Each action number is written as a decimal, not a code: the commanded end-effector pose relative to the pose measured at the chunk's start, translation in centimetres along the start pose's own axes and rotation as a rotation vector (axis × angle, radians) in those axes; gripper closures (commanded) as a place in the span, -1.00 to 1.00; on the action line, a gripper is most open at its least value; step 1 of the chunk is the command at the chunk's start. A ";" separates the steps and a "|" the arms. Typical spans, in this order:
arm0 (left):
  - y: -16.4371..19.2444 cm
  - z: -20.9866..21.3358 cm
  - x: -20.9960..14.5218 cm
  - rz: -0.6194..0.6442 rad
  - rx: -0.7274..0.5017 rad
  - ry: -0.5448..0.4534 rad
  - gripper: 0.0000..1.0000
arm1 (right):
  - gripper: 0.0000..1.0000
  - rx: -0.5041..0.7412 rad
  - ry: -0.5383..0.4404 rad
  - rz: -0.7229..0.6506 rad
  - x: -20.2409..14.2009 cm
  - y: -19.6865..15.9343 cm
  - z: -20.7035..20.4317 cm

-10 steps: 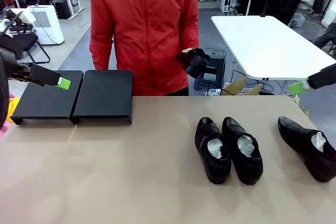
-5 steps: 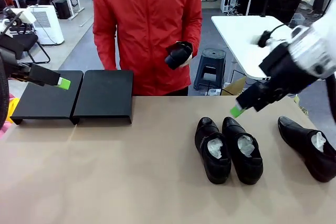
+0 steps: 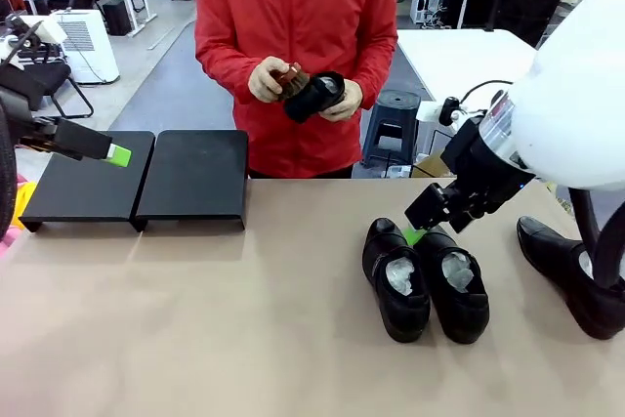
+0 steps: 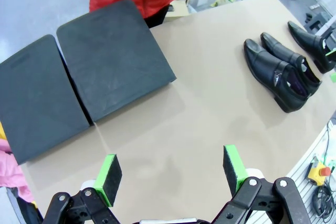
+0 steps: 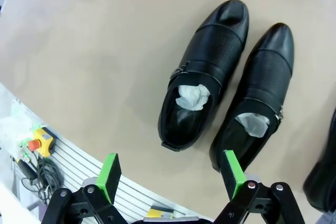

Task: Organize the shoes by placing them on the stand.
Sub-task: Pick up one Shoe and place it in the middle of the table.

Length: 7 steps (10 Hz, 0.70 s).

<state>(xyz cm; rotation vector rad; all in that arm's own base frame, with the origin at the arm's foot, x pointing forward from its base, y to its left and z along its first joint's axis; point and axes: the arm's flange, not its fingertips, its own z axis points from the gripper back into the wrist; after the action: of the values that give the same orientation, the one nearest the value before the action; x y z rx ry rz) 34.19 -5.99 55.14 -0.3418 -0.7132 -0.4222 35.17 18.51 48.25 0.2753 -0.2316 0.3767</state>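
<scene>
Two glossy black shoes [image 3: 395, 280] [image 3: 452, 278] stuffed with white paper lie side by side right of centre. A third shoe [image 3: 576, 275] lies near the right edge. The person in red holds the fourth shoe [image 3: 314, 95] in one hand and a brush in the other at chest height. The stand's two black platforms [image 3: 88, 178] [image 3: 193, 178] sit at the far left with nothing on them. My right gripper [image 3: 415, 234] hangs open just above the heels of the pair [image 5: 202, 72] [image 5: 260, 93]. My left gripper [image 3: 112, 154] hovers open over the left platform [image 4: 37, 103].
A white table [image 3: 488, 75] and a stool [image 3: 391, 114] stand behind the person at the right. Pink and yellow cloth [image 3: 10, 207] lies at the left table edge. An emergency stop box [image 5: 35, 144] sits below the table's near edge.
My right arm has swung in from the right and come down over the pair of shoes. The person has brought a brush up to the fourth shoe. My left arm has not moved.
</scene>
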 end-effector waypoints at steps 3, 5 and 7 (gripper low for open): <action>0.2 0.1 -0.1 -0.013 -0.004 0.004 -1.00 | -1.00 -0.146 0.093 -0.142 1.5 -0.1 -2.4; 0.2 0.1 -0.1 -0.013 -0.004 0.004 -1.00 | -1.00 -0.220 0.123 -0.252 2.1 0.4 -4.1; 0.2 0.1 -0.1 -0.013 -0.004 0.004 -1.00 | -1.00 -0.222 0.113 -0.305 2.0 0.4 -4.3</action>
<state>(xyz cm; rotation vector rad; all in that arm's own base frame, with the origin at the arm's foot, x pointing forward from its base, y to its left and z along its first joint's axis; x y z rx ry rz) 34.19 -5.99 55.14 -0.3418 -0.7131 -0.4220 37.14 20.22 43.73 0.0833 -0.1208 0.0954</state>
